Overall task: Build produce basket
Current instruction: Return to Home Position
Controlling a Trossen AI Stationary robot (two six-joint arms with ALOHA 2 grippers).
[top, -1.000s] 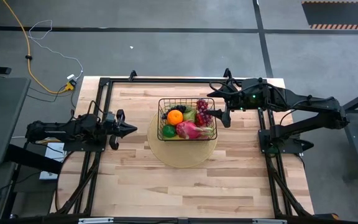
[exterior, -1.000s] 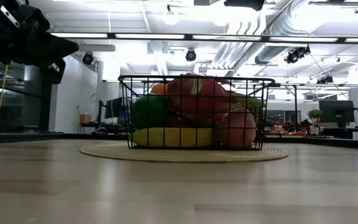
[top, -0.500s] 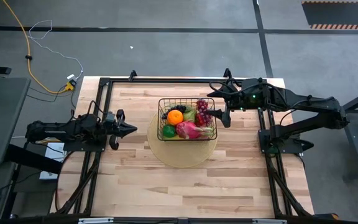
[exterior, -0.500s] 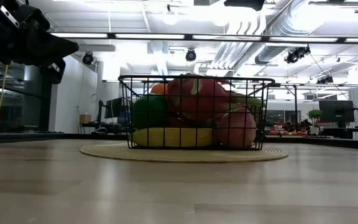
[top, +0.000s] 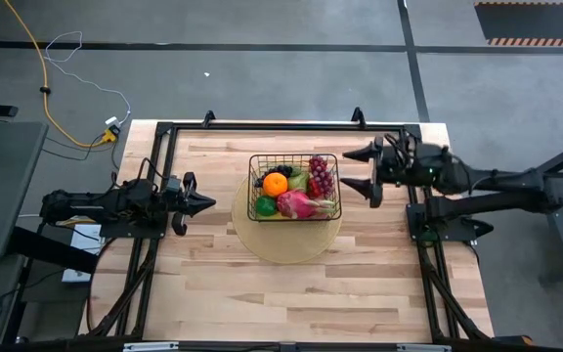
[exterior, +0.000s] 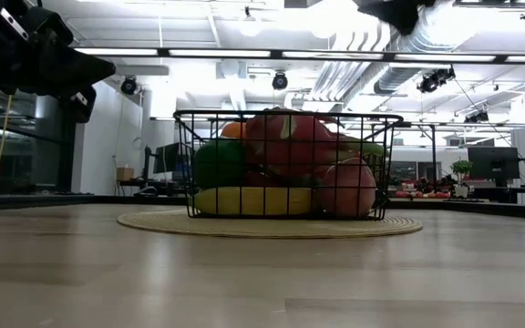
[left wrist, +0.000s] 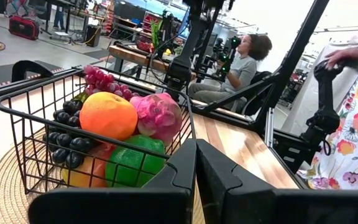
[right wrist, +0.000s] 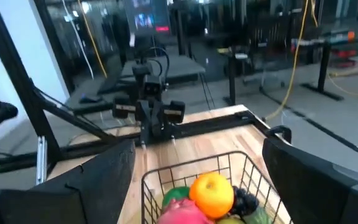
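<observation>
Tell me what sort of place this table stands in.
Likely a robotics lab or open workshop: exposed ducts and strip lights overhead, monitors in the room behind the table, and a seated person in the background.

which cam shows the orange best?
Left wrist view: the orange is large and close, on top of the pile. Right wrist view shows it smaller, from above. High view gives only a small top-down spot. Low view shows just a sliver behind the basket wires.
</observation>
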